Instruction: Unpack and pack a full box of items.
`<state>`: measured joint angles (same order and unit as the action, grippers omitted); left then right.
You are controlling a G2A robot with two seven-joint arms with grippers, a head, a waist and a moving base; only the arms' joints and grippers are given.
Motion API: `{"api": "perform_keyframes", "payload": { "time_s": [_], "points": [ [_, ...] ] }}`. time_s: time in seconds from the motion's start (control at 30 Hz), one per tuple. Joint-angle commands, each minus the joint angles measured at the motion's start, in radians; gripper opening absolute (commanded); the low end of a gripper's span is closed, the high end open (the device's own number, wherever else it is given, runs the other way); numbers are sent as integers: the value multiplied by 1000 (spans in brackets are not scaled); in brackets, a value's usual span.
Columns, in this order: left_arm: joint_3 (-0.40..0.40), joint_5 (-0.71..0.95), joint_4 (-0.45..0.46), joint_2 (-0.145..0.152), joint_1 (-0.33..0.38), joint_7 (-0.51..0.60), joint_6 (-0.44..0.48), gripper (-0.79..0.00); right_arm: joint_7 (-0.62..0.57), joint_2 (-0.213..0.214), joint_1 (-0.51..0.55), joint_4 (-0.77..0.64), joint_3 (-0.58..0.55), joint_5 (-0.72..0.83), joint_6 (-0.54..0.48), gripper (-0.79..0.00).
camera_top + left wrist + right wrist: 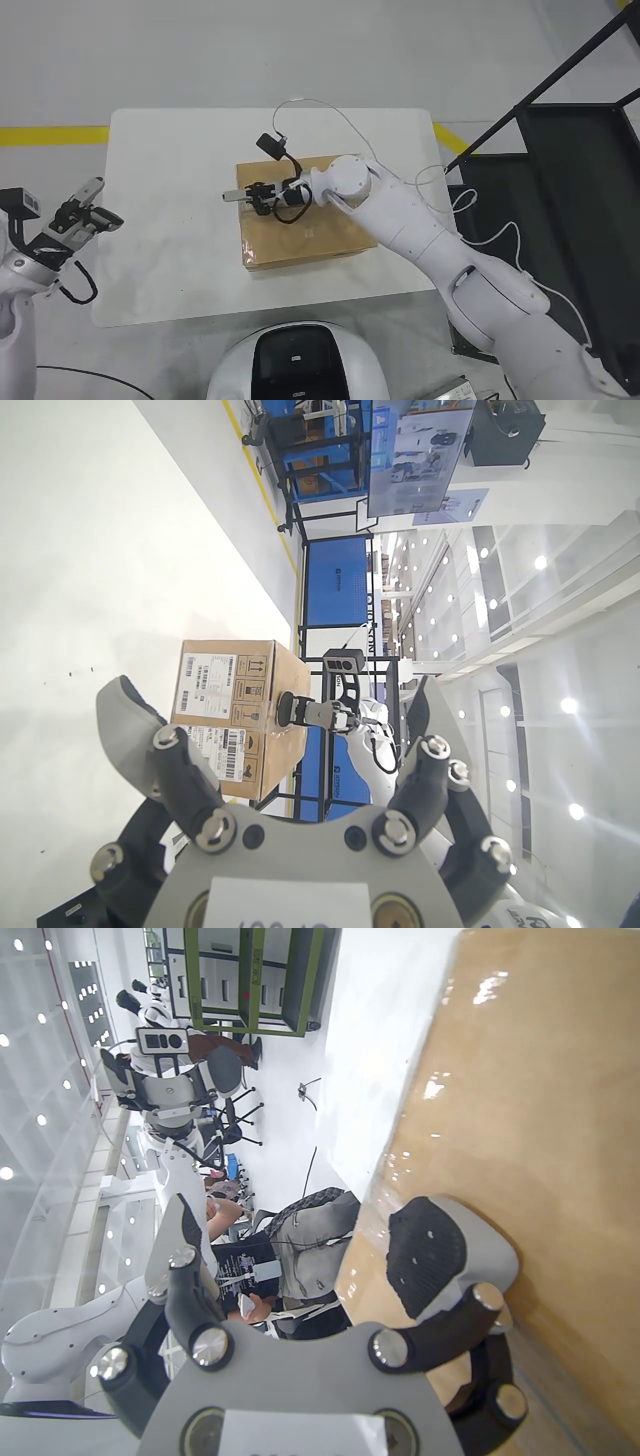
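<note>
A closed cardboard box (305, 225) sealed with clear tape stands in the middle of the white table (170, 150). My right gripper (248, 195) is over the box's top near its left edge and is open. One of its pads (425, 1258) lies against the top of the box (525, 1128), while the other finger (182, 1228) stands off in the air past the edge. My left gripper (100, 203) hovers open at the table's left edge, well apart from the box. In the left wrist view it faces the labelled side of the box (220, 695), with the right gripper (290, 710) on top.
A thin white cable (320, 105) loops over the far side of the table. A black metal frame (560, 170) stands to the right of the table. Bare table surface lies between the left gripper and the box.
</note>
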<state>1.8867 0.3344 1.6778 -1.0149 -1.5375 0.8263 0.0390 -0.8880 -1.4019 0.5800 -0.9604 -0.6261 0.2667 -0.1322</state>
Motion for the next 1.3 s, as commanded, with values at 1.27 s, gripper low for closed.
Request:
{"api": "perform_keyframes", "payload": {
  "time_s": [1.27],
  "points": [
    [-48, 37, -15, -2, 14, 10, 16, 0, -92, 305, 605, -633, -820, -350, 342, 0]
  ]
}}
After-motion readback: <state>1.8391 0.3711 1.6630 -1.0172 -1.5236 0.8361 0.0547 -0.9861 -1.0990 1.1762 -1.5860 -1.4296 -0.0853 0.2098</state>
